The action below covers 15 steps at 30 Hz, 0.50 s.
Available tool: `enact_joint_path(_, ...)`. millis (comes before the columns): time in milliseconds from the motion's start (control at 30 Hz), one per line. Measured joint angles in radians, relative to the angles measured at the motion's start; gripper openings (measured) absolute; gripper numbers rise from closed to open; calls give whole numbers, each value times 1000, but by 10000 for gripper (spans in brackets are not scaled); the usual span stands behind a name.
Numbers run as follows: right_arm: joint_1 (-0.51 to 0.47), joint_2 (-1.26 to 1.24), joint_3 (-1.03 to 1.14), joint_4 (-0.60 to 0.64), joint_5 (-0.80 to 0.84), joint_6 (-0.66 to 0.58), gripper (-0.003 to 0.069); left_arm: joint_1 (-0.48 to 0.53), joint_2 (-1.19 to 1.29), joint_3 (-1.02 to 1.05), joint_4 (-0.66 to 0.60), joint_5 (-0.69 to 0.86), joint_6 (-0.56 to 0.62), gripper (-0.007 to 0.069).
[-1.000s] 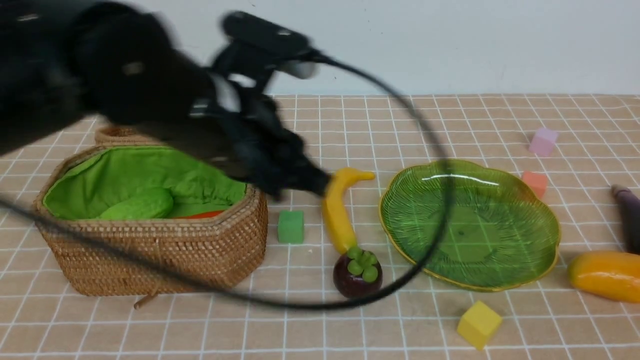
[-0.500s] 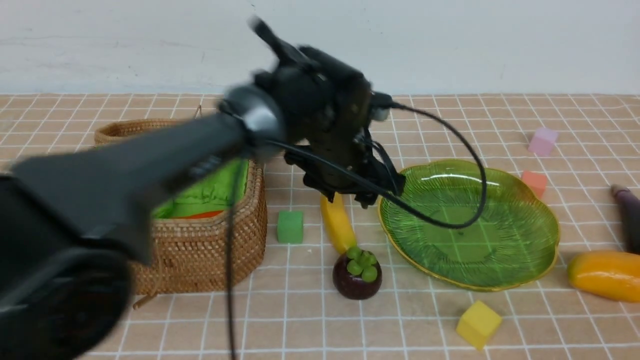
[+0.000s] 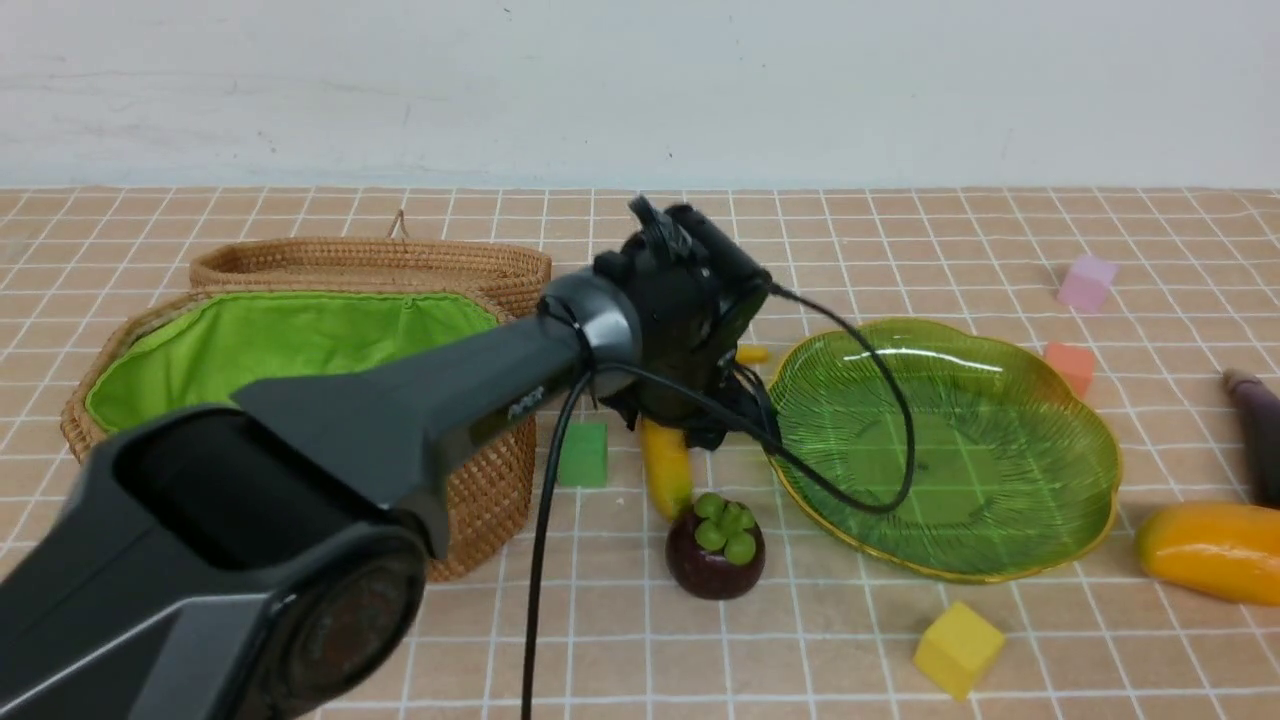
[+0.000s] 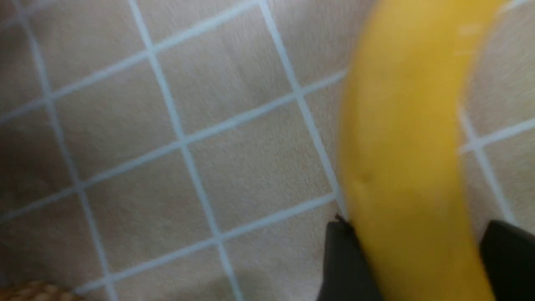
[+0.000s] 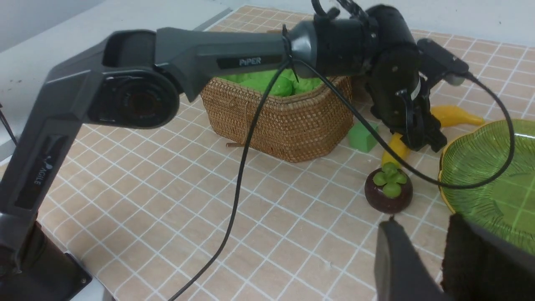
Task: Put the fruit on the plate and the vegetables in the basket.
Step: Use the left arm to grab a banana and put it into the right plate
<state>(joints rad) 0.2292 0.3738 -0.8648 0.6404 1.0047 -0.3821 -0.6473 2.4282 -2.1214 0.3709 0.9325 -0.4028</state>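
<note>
My left gripper (image 3: 703, 432) is down over the yellow banana (image 3: 665, 467), which lies between the basket (image 3: 480, 500) and the green glass plate (image 3: 950, 450). In the left wrist view the banana (image 4: 401, 125) runs between the two fingers (image 4: 340, 259); both touch it, so the jaws are closed on it. The mangosteen (image 3: 715, 545) stands just in front of the banana. A mango (image 3: 1210, 550) and the eggplant (image 3: 1258, 430) lie right of the plate. A green gourd (image 5: 280, 85) lies in the basket. My right gripper (image 5: 421, 221) hangs slightly open and empty.
The basket lid (image 3: 370, 265) lies behind the basket. Small cubes are scattered about: green (image 3: 583, 453) beside the banana, yellow (image 3: 957, 647) in front of the plate, orange (image 3: 1070, 365) and lilac (image 3: 1087, 283) behind it. The left arm's cable (image 3: 880, 480) hangs over the plate.
The left arm swung right from above the basket and came down over the banana, and its jaws spread wider. Fruit, plate and cubes stayed put.
</note>
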Motion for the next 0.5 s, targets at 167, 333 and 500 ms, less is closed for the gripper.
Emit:
enact_joint_path(167,0,0,0,-9,0,-1,201,0,6,-9,18,-31,-26,300)
enact_joint_path(333,0,0,0,-31,0,-2,201,4,0,-113,85,-33,-83,300)
enact_joint_path(500,0,0,0,-110,-31,8,204,5,-56,-252,124,-22,-113,300)
